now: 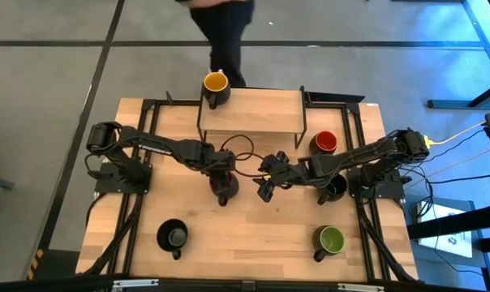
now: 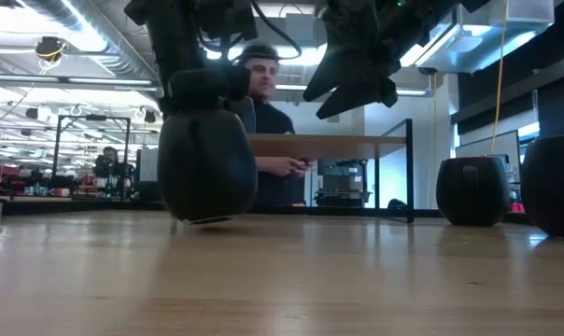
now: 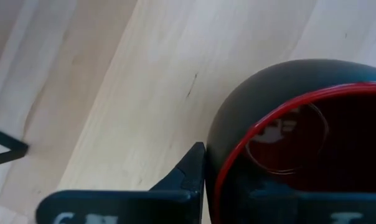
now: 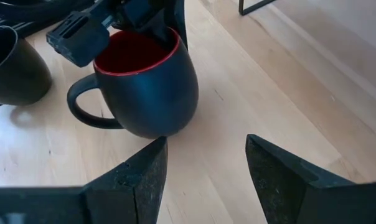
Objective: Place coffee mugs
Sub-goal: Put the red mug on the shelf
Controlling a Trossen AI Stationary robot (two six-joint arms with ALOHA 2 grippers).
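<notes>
High view: wooden shelf [image 1: 253, 111] beyond red-lined mug [image 1: 224, 188].

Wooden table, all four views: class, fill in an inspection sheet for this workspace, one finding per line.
Surface: light wooden table, bare between things.
Job's things: yellow-lined black mug on the wooden shelf; red-lined black mug beside the shelf; green-lined black mug and two all-black mugs on the table; a second red-lined mug is gripped.
Clutter: nothing seen.
Grippers: left gripper jaws shut on the second red-lined mug's rim; right gripper jaws open, empty, beside it.
Cables: black cable loops between the arms; yellow cable off the right edge.
Surroundings: person standing behind the shelf.
</notes>
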